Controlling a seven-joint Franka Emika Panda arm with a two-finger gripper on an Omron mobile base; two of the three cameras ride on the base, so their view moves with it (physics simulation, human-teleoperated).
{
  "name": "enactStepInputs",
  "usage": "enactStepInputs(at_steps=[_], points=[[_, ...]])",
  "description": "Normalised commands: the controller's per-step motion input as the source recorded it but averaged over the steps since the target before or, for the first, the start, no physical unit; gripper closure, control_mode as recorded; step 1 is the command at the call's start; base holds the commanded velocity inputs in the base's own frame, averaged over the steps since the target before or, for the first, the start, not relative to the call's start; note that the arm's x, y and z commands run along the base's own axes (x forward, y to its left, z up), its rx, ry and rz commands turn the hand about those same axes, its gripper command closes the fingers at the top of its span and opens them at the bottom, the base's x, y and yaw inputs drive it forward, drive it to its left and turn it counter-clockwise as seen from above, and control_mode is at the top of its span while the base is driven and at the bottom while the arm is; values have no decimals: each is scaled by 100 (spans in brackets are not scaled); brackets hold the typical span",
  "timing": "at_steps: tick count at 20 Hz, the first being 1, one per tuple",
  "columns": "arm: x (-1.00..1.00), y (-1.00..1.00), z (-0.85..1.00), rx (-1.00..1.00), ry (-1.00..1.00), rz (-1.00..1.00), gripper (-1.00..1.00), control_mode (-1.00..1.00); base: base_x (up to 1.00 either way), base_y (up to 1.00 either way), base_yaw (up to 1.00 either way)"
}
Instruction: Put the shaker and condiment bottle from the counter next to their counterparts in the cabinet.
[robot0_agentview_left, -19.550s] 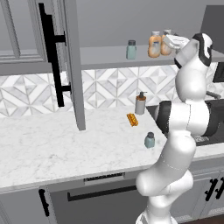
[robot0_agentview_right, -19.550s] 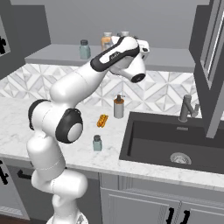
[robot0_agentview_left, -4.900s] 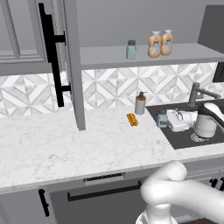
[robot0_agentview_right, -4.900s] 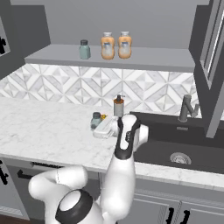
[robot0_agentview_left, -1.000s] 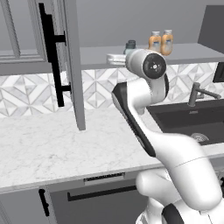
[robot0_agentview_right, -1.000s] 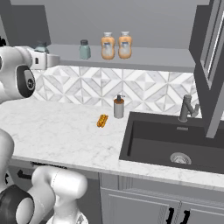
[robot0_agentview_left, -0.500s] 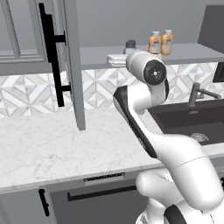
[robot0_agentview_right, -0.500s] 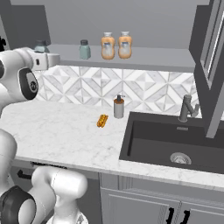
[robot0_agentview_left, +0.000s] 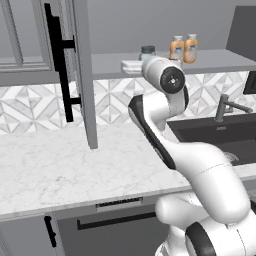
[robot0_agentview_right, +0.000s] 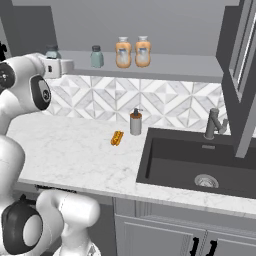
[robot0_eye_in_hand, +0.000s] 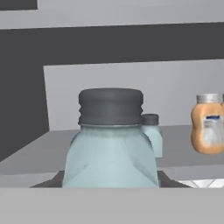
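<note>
The gripper (robot0_eye_in_hand: 111, 183) is closed tight on the shaker (robot0_eye_in_hand: 110, 144) and holds it upright at the left end of the cabinet (robot0_agentview_right: 165, 67) shelf. To the right stands the other shaker (robot0_agentview_right: 97, 56). Further right, near the shelf's middle, two condiment bottles (robot0_agentview_right: 123, 52) stand side by side.

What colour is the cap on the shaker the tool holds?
Dark grey, clearest in the hand view: shaker.

We see a grey wall (robot0_agentview_right: 175, 25), a white-and-grey geometric tile backsplash (robot0_agentview_right: 165, 102), and grey base cupboards (robot0_agentview_right: 150, 235) with black handles.
</note>
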Motion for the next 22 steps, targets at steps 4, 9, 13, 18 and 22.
enactStepInputs(at_steps=[4,9,13,18,22], points=[[26,-4,0,0,0,0,100,-100,0,0,0],[6,-9,0,0,0,0,100,-100,0,0,0],[7,-8,0,0,0,0,100,-100,0,0,0],[18,-5,-12,0,0,0,100,-100,0,0,0],[19,-5,-16,0,0,0,100,-100,0,0,0]])
